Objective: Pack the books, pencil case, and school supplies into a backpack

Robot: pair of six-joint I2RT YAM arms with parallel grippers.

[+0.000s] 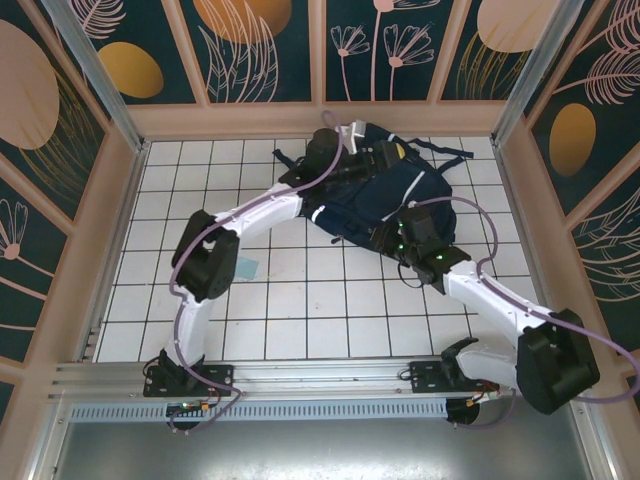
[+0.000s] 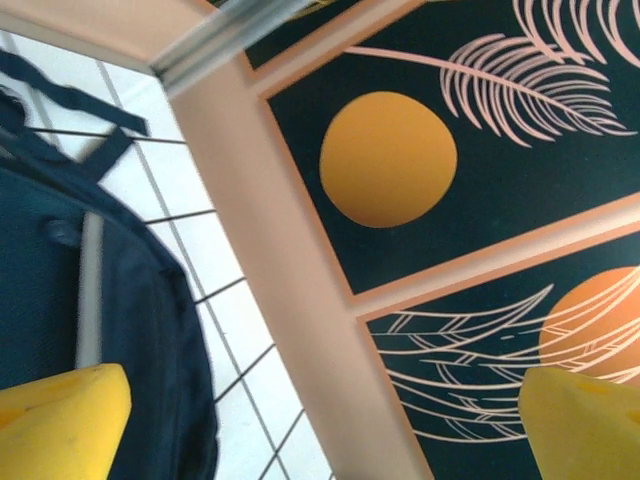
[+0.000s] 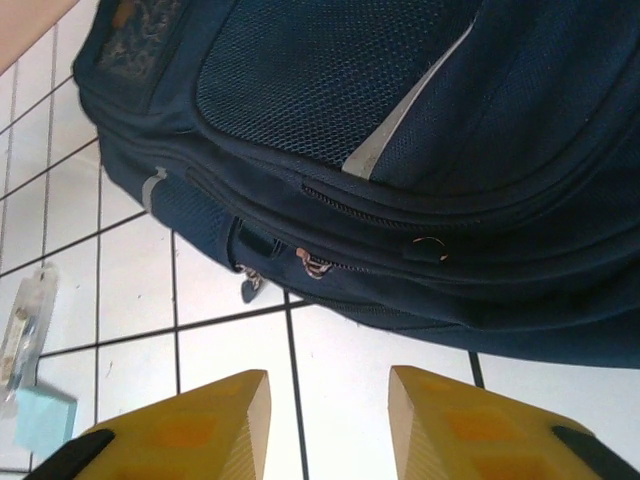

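Observation:
The navy backpack (image 1: 400,195) lies at the back middle of the tiled table. My left gripper (image 1: 385,155) hovers over its far end, and in the left wrist view this gripper (image 2: 325,400) stands wide open with nothing between its yellow fingers (image 2: 60,425); the backpack (image 2: 50,290) is at the left there. My right gripper (image 1: 400,235) sits at the backpack's near side. In the right wrist view it (image 3: 328,390) is open over bare tile, just short of the backpack (image 3: 400,120) and its zipper pulls (image 3: 315,263). The school supplies, a translucent strip (image 3: 25,320) and a blue-green square (image 3: 40,420), lie on the tiles. The books and the pencil case are out of view.
The blue-green square (image 1: 247,268) lies beside the left arm's elbow. Patterned walls with pale wooden frames (image 2: 290,290) close in the table at the back and sides. The backpack's dark straps (image 1: 450,153) trail toward the back right corner.

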